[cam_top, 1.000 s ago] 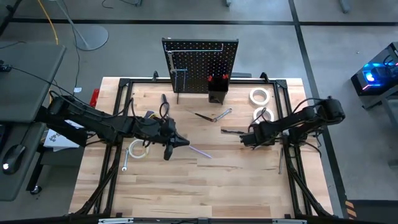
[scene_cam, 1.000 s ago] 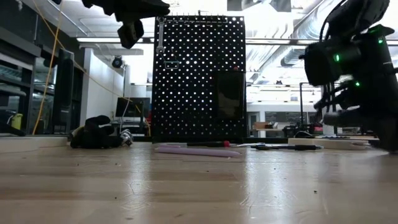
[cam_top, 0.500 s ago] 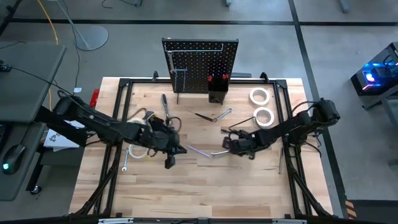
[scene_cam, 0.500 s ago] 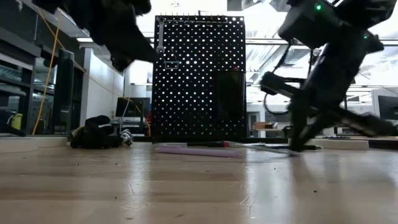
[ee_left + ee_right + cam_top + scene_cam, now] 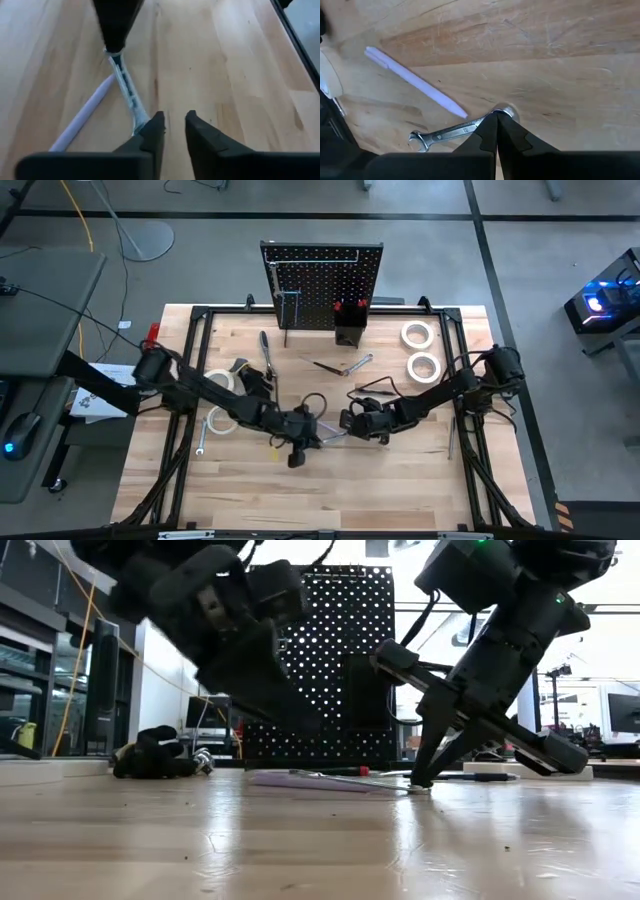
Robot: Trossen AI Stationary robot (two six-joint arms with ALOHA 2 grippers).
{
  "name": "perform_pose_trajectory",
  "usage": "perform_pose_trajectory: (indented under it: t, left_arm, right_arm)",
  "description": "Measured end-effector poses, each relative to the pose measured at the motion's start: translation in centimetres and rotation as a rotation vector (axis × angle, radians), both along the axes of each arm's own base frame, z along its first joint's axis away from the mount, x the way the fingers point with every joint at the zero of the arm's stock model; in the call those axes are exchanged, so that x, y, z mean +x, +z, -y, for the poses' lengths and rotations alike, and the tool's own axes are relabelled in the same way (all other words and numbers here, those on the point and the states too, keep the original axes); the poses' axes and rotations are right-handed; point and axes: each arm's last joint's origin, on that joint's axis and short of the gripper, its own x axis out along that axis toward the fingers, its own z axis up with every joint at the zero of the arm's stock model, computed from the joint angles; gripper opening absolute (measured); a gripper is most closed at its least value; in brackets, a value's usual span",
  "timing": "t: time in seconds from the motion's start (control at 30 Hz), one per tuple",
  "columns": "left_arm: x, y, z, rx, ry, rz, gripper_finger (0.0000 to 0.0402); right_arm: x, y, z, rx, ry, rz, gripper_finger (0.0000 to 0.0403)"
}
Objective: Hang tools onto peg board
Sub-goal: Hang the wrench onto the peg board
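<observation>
A silver wrench lies beside a lilac pen on the wooden table, in front of the upright black peg board. My right gripper is shut on the wrench's ring end. My left gripper stands a little open at the wrench's other end, low over the table. Whether it touches that end I cannot tell. Other tools lie loose: pliers and white tape rolls. My right gripper pinches the wrench's ring end at the tips of its two fingers. The fingers slant down from the table's right side, roughly in line with the wrench. The wrench lies almost level, low over the table beside the pen.
A wrench and a dark tool lie near the peg board, with a second tape roll to their right. Another tape roll and a small wrench sit at the left. Bare wood stretches along the near edge.
My right gripper has moved toward the table's left and tipped steeply down, bringing the wrench down by the lilac pen. My left gripper has sunk and gone toward the right and the near edge, up to the wrench's free end.
</observation>
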Motion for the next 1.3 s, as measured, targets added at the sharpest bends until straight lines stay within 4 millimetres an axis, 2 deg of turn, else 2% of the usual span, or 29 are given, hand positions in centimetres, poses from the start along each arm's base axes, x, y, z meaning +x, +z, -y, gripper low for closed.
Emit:
perform_pose_trajectory:
  t: [0.17, 0.33, 0.47, 0.57, 0.77, 1.1, 1.3]
  left_arm:
    - [2.1, 0.0, 0.3, 0.013, 0.019, -0.009, 0.0140]
    - [2.9, 0.0, -0.5, 0.042, 0.081, -0.142, 0.0199]
    - [3.1, -0.3, -2.1, -0.100, 0.138, -0.264, 0.0224]
    - [3.3, -0.3, -3.4, -0.251, 0.164, -0.311, 0.0228]
    - [3.6, -0.4, -5.3, -0.431, 0.155, -0.357, 0.0229]
    - [4.5, -3.9, -5.9, -0.650, 0.165, -0.484, 0.0228]
    - [5.3, -3.8, -5.8, -0.744, 0.100, -0.426, 0.0200]
  right_arm:
    - [0.0, 0.0, -0.1, -0.008, 0.009, 0.001, 0.0000]
    - [0.0, 0.0, -0.1, -0.034, 0.032, 0.011, 0.0000]
    - [0.1, 0.0, -0.1, -0.079, 0.095, 0.015, 0.0000]
    - [0.1, 0.0, -0.1, -0.110, 0.120, 0.018, 0.0000]
    - [0.2, 0.0, 0.1, -0.155, 0.107, 0.030, 0.0000]
    - [0.3, 0.0, 0.1, -0.195, 0.131, 0.052, 0.0000]
    - [0.4, 0.1, 0.1, -0.216, 0.161, 0.066, 0.0000]
